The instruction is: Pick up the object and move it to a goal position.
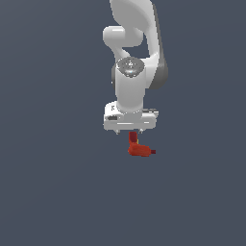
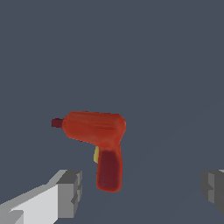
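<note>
A white robot gripper (image 2: 140,192) hangs with its two grey-padded fingers (image 2: 70,192) spread wide and empty. Just below, between the jaws but nearer one finger, lies a small red-orange, drill-shaped plastic object (image 2: 98,135) with a darker red handle and a stubby nose. It looks rigid, light and smooth, so possibly slippery. The narrow, flat-sided handle seems the best place to pinch.
</note>
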You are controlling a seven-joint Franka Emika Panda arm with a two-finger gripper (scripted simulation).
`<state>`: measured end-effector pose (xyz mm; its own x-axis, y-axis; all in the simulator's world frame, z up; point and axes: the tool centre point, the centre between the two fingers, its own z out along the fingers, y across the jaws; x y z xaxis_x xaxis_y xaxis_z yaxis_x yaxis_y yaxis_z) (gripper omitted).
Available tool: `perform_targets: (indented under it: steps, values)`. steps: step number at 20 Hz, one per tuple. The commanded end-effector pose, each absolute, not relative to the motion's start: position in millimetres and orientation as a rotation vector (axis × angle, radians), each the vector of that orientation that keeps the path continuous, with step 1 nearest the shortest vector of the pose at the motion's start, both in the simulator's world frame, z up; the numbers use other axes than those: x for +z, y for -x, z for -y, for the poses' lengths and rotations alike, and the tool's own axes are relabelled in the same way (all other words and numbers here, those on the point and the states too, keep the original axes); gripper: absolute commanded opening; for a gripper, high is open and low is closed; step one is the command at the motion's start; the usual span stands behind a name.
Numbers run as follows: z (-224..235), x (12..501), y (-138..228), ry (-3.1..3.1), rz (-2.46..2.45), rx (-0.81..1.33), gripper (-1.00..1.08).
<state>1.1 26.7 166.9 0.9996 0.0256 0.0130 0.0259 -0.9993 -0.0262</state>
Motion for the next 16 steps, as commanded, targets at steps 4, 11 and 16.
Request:
perform_targets:
  steps: [4, 11, 16]
  values:
    - [-28.7, 166.3, -1.4, 3.110, 0.034, -0.017, 1.08]
    - [-32.9, 165.0, -2.1, 3.099, 0.022, -0.011, 1.08]
    - [-34.3, 163.1, -2.6, 3.104, 0.061, -0.009, 1.08]
